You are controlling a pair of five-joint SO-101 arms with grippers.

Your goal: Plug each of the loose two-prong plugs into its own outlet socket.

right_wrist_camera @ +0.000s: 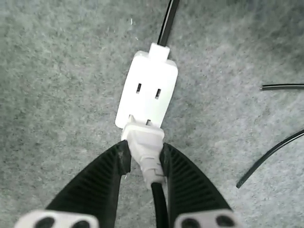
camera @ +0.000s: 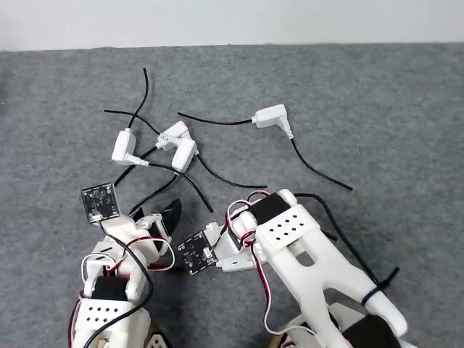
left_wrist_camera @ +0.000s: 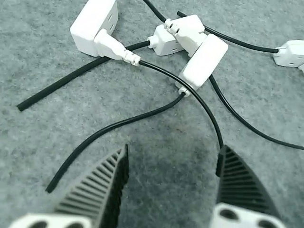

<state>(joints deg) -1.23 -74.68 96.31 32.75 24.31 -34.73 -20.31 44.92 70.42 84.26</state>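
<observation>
The right gripper [right_wrist_camera: 145,153] has its 2 black fingers [right_wrist_camera: 111,175] pinching a white two-prong plug [right_wrist_camera: 142,140] from both sides, and the plug's black cord runs back between them. The plug's front end meets the near end of a white outlet block [right_wrist_camera: 149,85]. This block lies flat on the grey desk [right_wrist_camera: 57,71] with 2 slots showing on its upper face. How deep the prongs sit cannot be told.

The left gripper [left_wrist_camera: 173,152] hovers over bare desk with its fingers [left_wrist_camera: 107,185] spread wide and nothing between them. In the high view this gripper [camera: 163,216] is at the lower left of the frame, and the right arm [camera: 312,268] is at the lower right.

Left of centre in the high view lies a second outlet block [camera: 123,147], with a second plug [left_wrist_camera: 111,45] joined to it. Just to its right, a pair of white pieces [camera: 179,143] lie touching each other. A lone white piece [camera: 270,116] lies well apart from these, right of centre in the upper half, with black cord trailing from either end.
</observation>
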